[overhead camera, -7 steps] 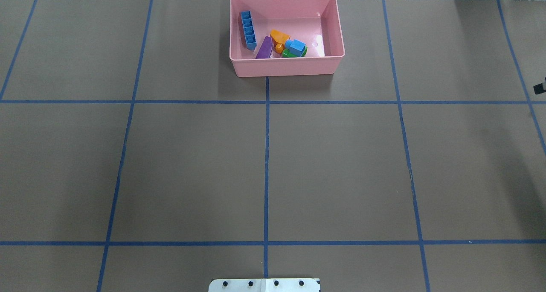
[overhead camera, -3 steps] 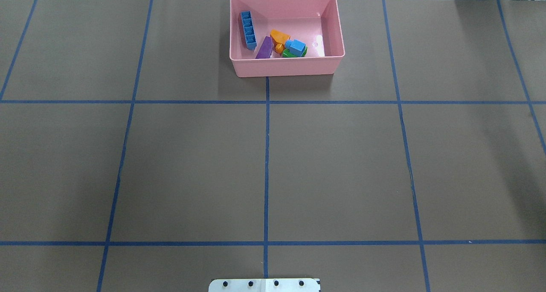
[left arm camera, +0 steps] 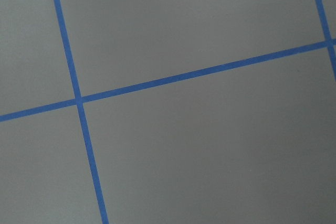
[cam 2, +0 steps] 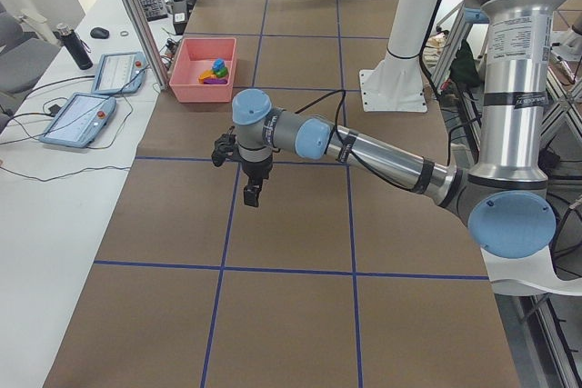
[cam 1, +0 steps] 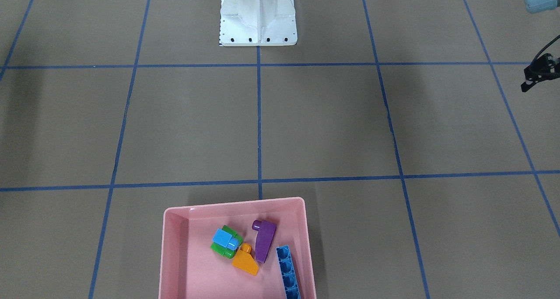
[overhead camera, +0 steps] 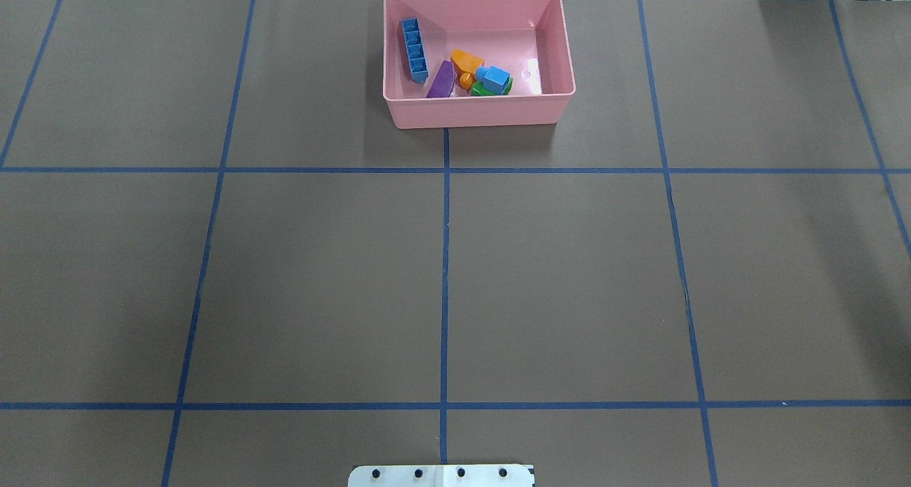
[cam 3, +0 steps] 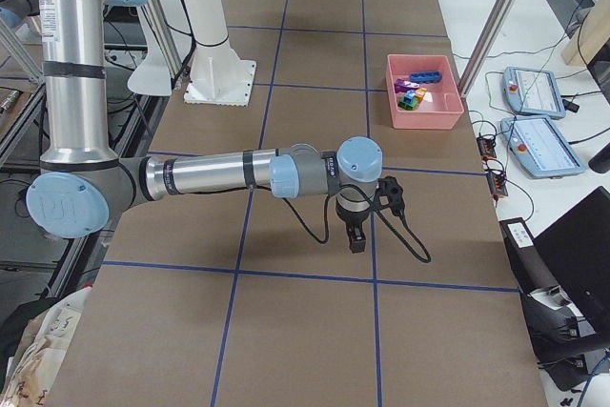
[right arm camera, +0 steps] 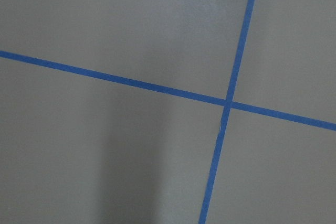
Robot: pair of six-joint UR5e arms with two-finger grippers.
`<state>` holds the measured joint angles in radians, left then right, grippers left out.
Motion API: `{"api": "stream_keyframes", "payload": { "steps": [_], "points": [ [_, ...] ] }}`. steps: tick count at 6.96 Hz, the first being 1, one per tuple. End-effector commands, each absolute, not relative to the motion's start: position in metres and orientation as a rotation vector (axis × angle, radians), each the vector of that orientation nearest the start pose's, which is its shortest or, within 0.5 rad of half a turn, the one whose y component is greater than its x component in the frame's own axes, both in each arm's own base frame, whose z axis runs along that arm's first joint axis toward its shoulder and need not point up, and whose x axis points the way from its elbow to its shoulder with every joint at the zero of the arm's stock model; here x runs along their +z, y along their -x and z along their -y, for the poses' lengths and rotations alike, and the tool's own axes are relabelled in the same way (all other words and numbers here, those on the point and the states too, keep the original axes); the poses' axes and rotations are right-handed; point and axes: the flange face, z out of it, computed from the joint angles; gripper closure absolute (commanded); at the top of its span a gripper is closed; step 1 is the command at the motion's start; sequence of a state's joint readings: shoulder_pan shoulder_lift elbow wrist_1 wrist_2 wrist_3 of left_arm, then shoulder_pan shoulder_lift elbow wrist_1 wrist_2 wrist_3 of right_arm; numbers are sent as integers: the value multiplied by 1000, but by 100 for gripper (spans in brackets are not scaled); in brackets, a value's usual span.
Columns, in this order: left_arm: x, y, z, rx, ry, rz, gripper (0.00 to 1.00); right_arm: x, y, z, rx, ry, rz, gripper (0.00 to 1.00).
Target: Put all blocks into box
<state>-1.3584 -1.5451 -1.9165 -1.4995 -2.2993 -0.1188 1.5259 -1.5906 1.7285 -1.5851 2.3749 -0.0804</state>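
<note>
Overhead exterior showed the blocks [overhead camera: 470,74] all lying inside the box [overhead camera: 477,111], so the job looked done; the left hand [cam 2: 252,195] and right hand [cam 3: 355,238] hung well away from the box, and how far open they were I could not tell.

Five blocks [overhead camera: 462,70] inside pink box [overhead camera: 477,110]

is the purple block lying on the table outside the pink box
No, the glossy purple sloped plastic brick lies inside the shallow pink plastic box, right beside the orange sloped brick.
</note>
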Motion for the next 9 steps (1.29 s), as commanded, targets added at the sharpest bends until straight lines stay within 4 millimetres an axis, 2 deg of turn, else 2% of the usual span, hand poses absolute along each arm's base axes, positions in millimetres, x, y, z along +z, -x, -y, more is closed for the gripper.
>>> {"api": "stream_keyframes", "payload": {
  "steps": [1, 3, 4, 5, 7, 8, 9],
  "points": [
    [545, -3, 478, 212, -120, -738, 0, 613, -44, 471, -167, -98, 791, 0],
    [552, -3, 475, 217, -109, -753, 0, 627, -47, 453, -154, -81, 790, 0],
    [550, -5, 473, 217, -104, -785, 0, 625, -47, 455, -155, -84, 791, 0],
    [558, -6, 470, 210, -83, -806, 0, 627, -48, 454, -153, -82, 791, 0],
    [554, -5, 467, 215, -95, -802, 0, 627, -48, 445, -152, -80, 799, 0],
    [568, -1, 446, 211, -76, -799, 0, 630, -48, 440, -149, -73, 799, 0],
    [567, -1, 442, 208, -77, -799, 0, 631, -48, 438, -148, -70, 801, 0]
  ]
}}
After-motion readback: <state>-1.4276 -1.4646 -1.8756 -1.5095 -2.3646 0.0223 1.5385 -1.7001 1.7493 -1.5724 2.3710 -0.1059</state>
